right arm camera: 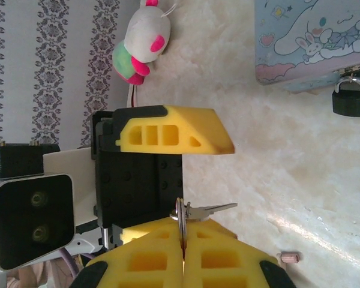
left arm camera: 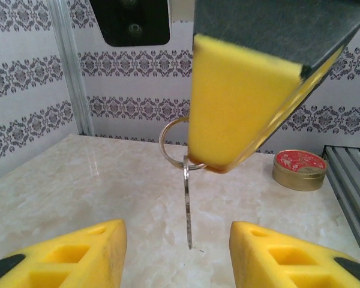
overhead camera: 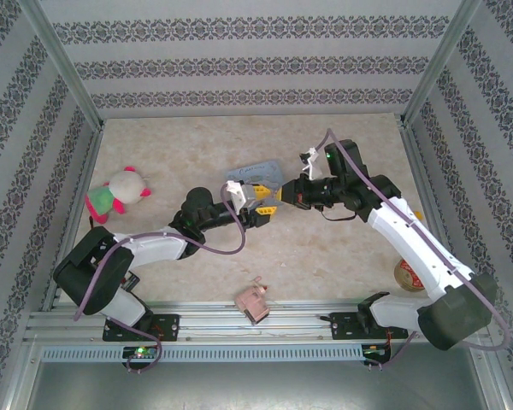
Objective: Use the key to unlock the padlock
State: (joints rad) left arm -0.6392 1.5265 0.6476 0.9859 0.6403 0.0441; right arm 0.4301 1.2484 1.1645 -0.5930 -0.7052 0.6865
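My right gripper (right arm camera: 182, 227) is shut on the key ring (right arm camera: 179, 209), and the silver key (right arm camera: 209, 209) sticks out sideways from it. In the left wrist view the key (left arm camera: 187, 204) hangs blade-down from the ring (left arm camera: 170, 141) under the right gripper's yellow fingers (left arm camera: 246, 102). My left gripper (left arm camera: 179, 255) is open, with one finger on each side of the key blade and neither touching it. The small dark padlock (right arm camera: 350, 99) hangs by its silvery shackle on the latch of the blue tin (right arm camera: 315, 39). From above, both grippers (overhead camera: 261, 203) (overhead camera: 285, 195) meet just in front of the tin (overhead camera: 256, 172).
A pink, white and green plush toy (overhead camera: 120, 192) lies at the left. A pink blocky object (overhead camera: 254, 301) sits by the near edge. A round red-lidded tin (left arm camera: 300, 169) stands at the right, near the right arm. Patterned walls enclose the table.
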